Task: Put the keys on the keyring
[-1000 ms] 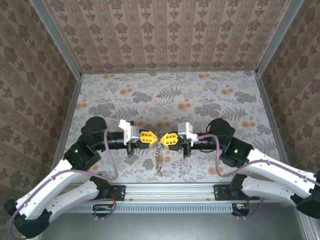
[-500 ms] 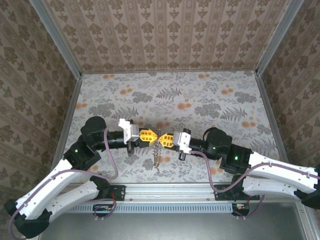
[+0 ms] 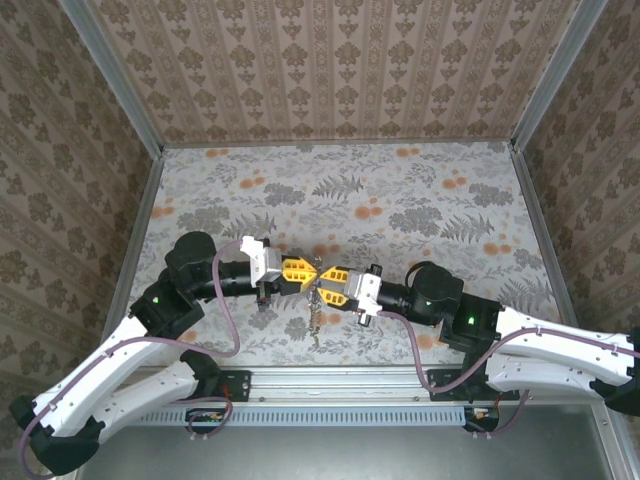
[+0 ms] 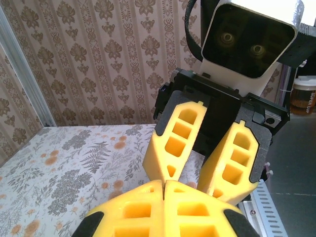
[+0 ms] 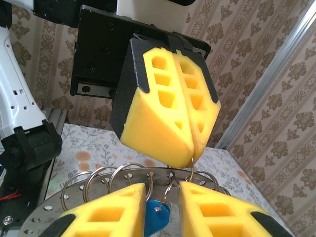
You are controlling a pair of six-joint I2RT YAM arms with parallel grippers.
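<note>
— What has the left gripper got hold of?
— Its yellow fingers are pressed flat together. A thin wire ring of the keyring runs up into the seam between them, so it pinches the keyring by that ring.
— And the right gripper?
— Its fingers stand apart with a clear gap. The blue-headed key hangs in that gap from a small ring, close to one finger and not squeezed from both sides, so nothing is clamped there.
— Where does the keyring sit?
— Between the two grippers, which meet tip to tip above the near middle of the flowered table. From the right wrist it shows as a curved silvery strip carrying several rings, just below the left gripper's fingertips. From above, a silvery length dangles from the meeting point towards the near edge; whether its end touches the table cannot be told
</note>
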